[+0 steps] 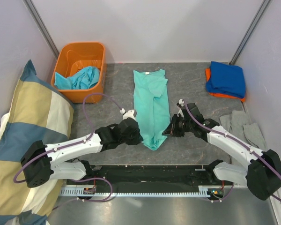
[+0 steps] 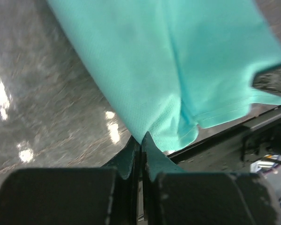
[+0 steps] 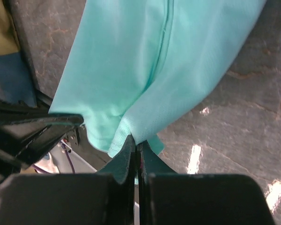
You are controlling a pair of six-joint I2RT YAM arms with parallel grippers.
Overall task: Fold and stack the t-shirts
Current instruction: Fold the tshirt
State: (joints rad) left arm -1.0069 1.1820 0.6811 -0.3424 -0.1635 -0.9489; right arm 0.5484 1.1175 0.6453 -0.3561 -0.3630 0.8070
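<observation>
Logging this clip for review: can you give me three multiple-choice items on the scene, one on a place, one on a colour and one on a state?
1. Where does the orange bin stand?
A. far left of the table
B. far right
C. between the arms

2. What colour is the top shirt at the far right?
A. orange
B. blue
C. grey

3. How are the left gripper and right gripper?
A. both open
B. both shut on the mint shirt
C. only one shut

Answers:
1 A: it sits just beyond the pillow.
2 B: blue lies over an orange shirt.
3 B: each pinches the near hem.
</observation>
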